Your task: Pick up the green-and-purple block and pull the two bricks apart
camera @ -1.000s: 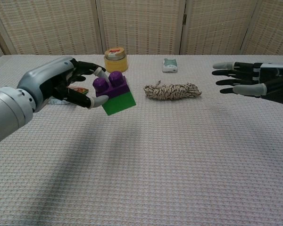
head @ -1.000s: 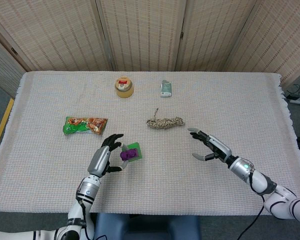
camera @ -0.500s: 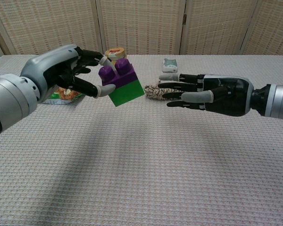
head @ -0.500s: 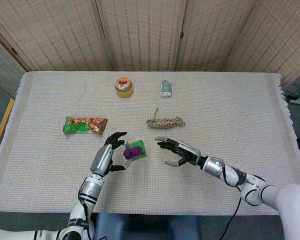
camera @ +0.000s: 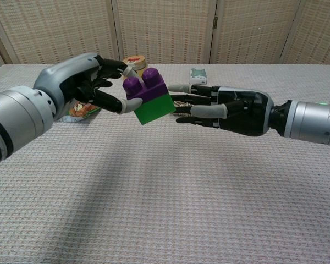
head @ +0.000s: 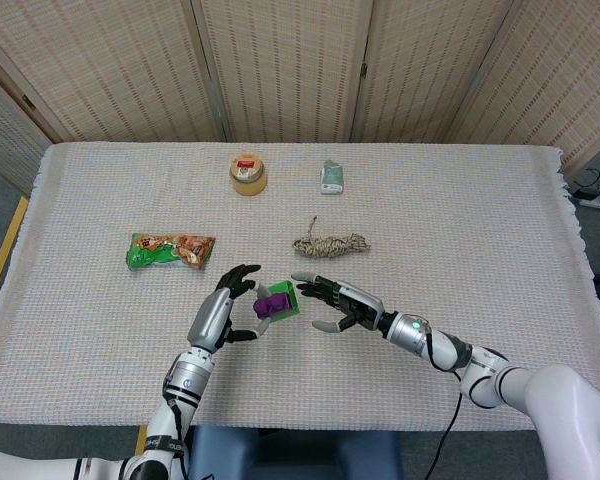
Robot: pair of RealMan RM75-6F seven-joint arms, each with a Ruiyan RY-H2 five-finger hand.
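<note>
From the head view, the left hand (head: 218, 318) is holding the green-and-purple block (head: 276, 301) up off the table (head: 460, 210), pinching it between the thumb and the other fingers; the right hand (head: 342, 303) has been sliding in from the right side over the last second, and now its fingertips are just beside the block, right at its green edge; the right hand's fingers are spread wide and are holding nothing; the block has drifted a little to the right too, to meet that hand; behind them the bundle of rope (head: 330, 243), the green snack packet (head: 170, 250), the yellow jar (head: 248, 173) and a small green-and-white packet (head: 331, 177) are all lying where they were.

From the chest view, the left hand (camera: 85, 82) is gripping the block (camera: 150, 97) in the air, purple brick on top and green brick below, tilted a bit; the right hand (camera: 228, 110) is reaching flat toward it, fingers long and apart, tips near or touching the green brick, and I cannot tell which; a second ago this hand was far off at the right edge.

So the picking up looks done; the bricks are still stuck together; I think the right hand needs to close on one brick next, so the two hands can pull.
</note>
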